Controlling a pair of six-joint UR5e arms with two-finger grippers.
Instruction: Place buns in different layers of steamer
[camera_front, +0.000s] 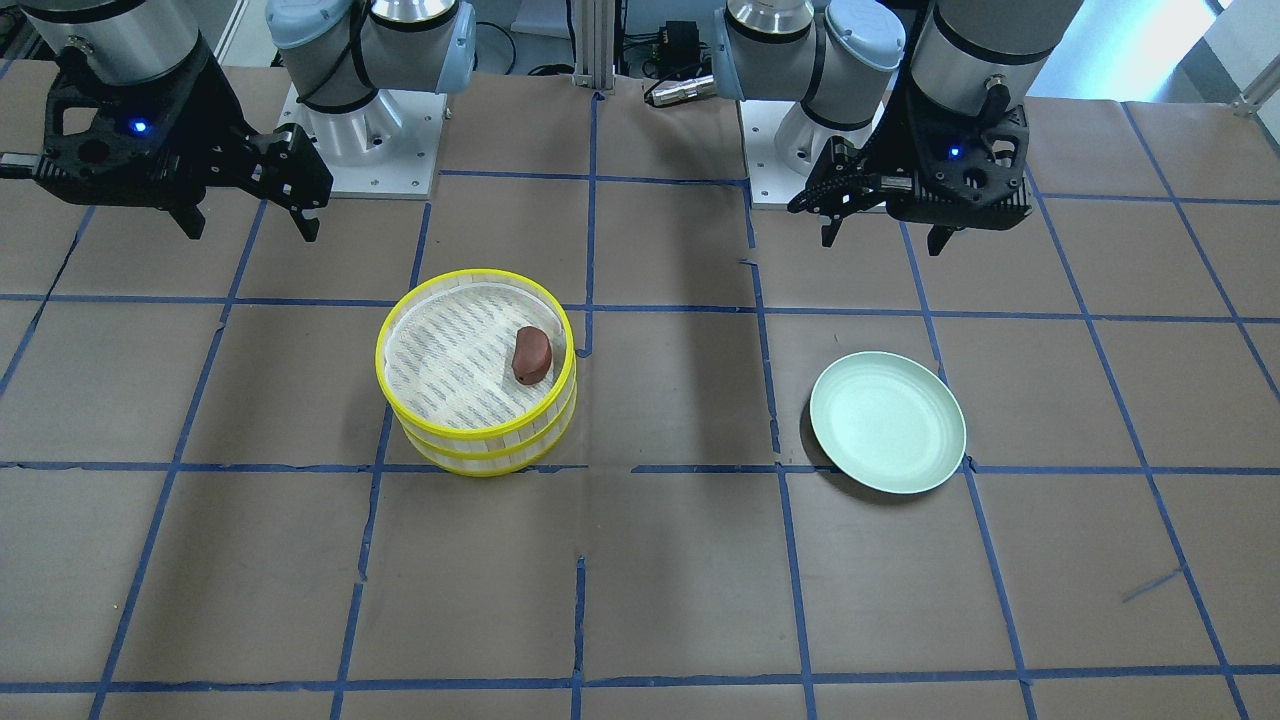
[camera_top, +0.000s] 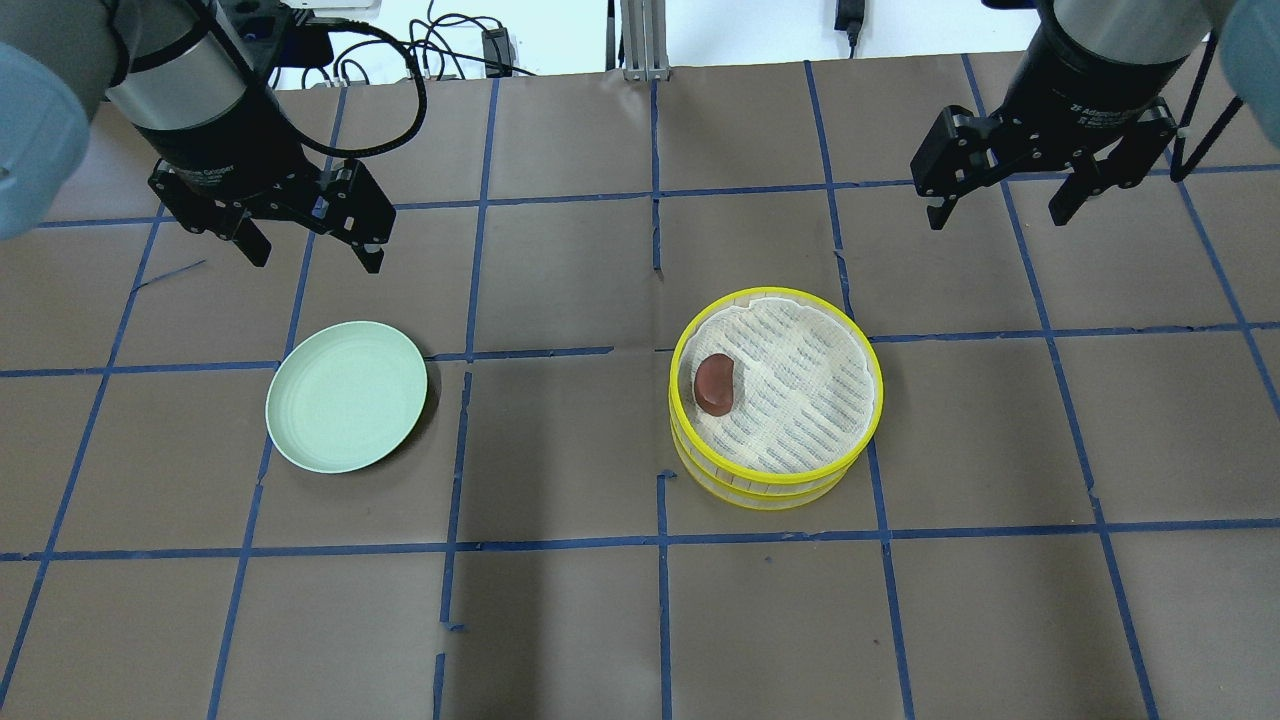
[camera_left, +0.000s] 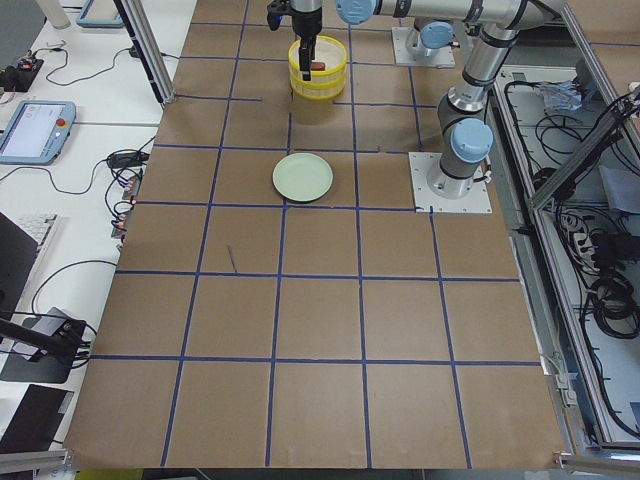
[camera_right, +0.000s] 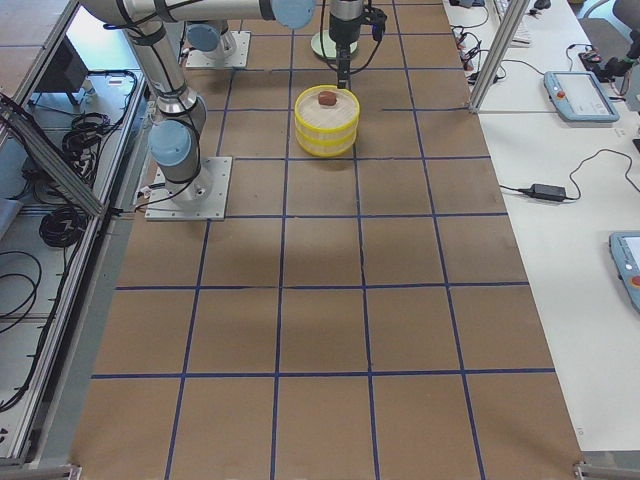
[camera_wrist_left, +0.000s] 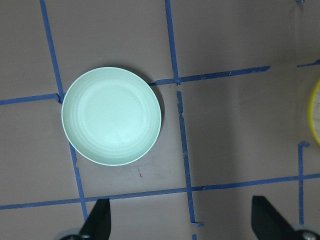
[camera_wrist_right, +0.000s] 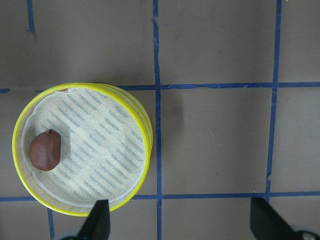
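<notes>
My left end effector (camera_top: 315, 258) and right end effector (camera_top: 998, 218) both hang above the table (camera_top: 560, 620), fingers spread wide and holding nothing. The brown bun (camera_top: 714, 383) lies in the top tray of the stacked steamer (camera_top: 775, 488), close to the rim on the side facing the green plate (camera_top: 346, 396), which sits well apart

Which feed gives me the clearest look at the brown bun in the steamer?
The right wrist-mounted view: the brown bun sits large, unobstructed, near the top tray's rim. Overhead and front-facing views show it smaller; both side views give a speck; the left wrist view misses it.
</notes>
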